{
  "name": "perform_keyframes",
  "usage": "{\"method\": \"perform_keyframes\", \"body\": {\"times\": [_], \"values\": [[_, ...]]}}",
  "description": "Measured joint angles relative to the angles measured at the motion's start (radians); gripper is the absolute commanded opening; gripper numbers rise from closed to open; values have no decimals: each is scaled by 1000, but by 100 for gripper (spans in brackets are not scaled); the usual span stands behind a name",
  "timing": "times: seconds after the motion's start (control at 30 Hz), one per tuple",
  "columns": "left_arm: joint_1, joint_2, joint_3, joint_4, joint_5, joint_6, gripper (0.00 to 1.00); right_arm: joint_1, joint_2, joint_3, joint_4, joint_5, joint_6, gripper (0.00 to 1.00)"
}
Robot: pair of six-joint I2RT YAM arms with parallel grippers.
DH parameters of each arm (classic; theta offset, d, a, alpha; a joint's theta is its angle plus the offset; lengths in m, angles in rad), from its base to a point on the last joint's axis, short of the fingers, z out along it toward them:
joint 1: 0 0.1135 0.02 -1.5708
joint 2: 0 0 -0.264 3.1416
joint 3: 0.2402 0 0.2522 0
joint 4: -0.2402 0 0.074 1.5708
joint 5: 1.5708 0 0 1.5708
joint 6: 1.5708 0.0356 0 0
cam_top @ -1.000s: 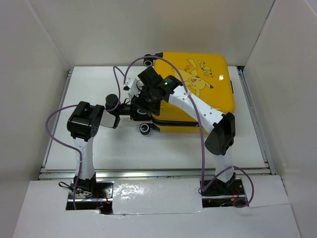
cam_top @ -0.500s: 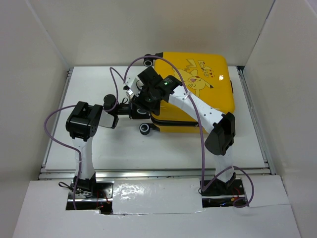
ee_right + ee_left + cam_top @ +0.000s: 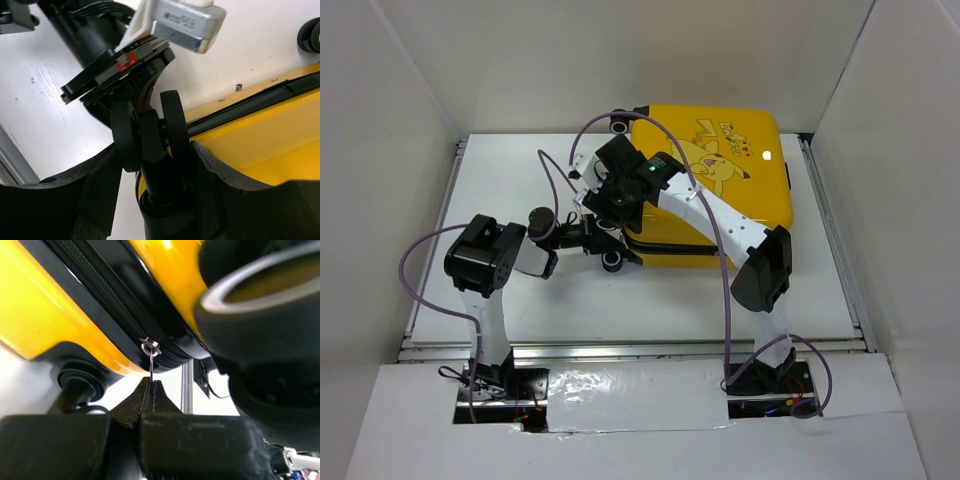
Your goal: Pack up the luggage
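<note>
One suitcase (image 3: 740, 190), long axis left-right, at least three wheels (image 3: 612, 261) pointing left. My left claw (image 3: 151, 387) clamps its zipper pull (image 3: 150, 359); my right claw (image 3: 152, 150) straddles one wheel (image 3: 172, 125), grip unclear.

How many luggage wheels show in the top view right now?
3: one wheel at the luggage's far-left corner, another at its near-left corner, and one partly showing between them. More may be hidden under the right gripper.

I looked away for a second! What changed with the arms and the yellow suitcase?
The left arm shifted slightly towards the near edge, and the left jaws closed on the zipper pull. The right jaws kept holding a wheel, and the suitcase did not move.
</note>
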Motion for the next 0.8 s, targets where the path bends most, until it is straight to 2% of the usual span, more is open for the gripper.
{"method": "perform_keyframes", "body": {"times": [0.23,0.8], "values": [[-34,-77,-100,2,-81,55,0,2,16,27,-10,17,23,0],[-161,-183,-234,9,-333,199,0,8,53,65,-11,66,72,0]]}}
